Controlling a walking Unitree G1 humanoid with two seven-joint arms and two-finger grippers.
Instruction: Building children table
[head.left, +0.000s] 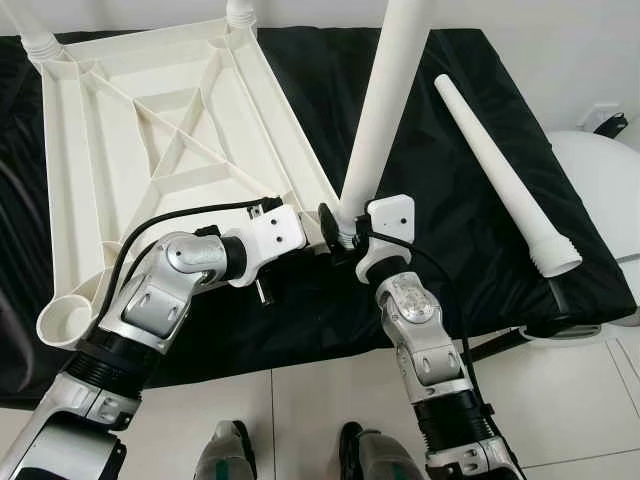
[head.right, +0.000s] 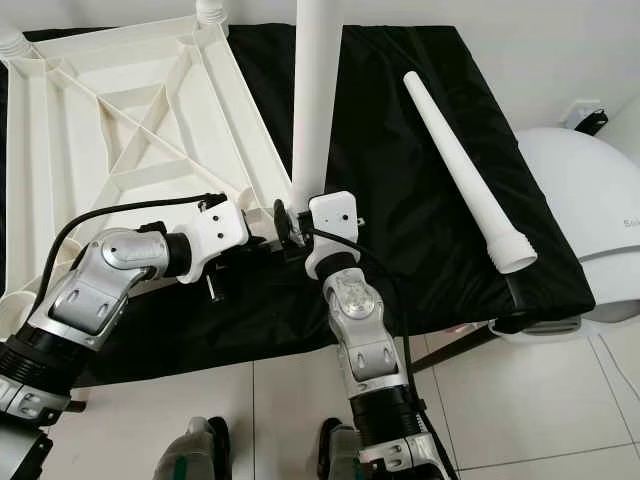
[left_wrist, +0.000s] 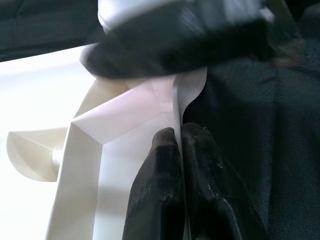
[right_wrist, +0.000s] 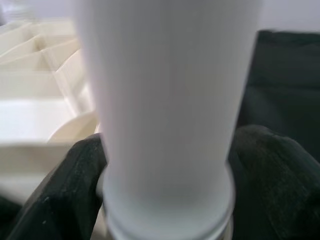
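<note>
I count one black-covered platform (head.left: 470, 230) carrying one upturned white tabletop (head.left: 150, 140); two legs stand in its far corner sockets, and the near socket (head.left: 65, 322) at 8 o'clock is open. One upright leg (head.left: 385, 110) at centre is clenched by my right gripper (head.left: 345, 235) at the tabletop's near corner, where my left gripper (left_wrist: 180, 170) pinches the rim. One loose leg (head.left: 500, 170) lies at 2 o'clock, its end at the cloth edge.

The upturned tabletop (head.left: 150, 130) and both legs, one upright (head.left: 385, 110) and one lying (head.left: 505, 180), are smooth cream plastic. Beneath lies matt black cloth (head.left: 450, 250). The arms (head.left: 165, 290) are brushed silver metal; the floor tiles (head.left: 560, 400) are glossy.
</note>
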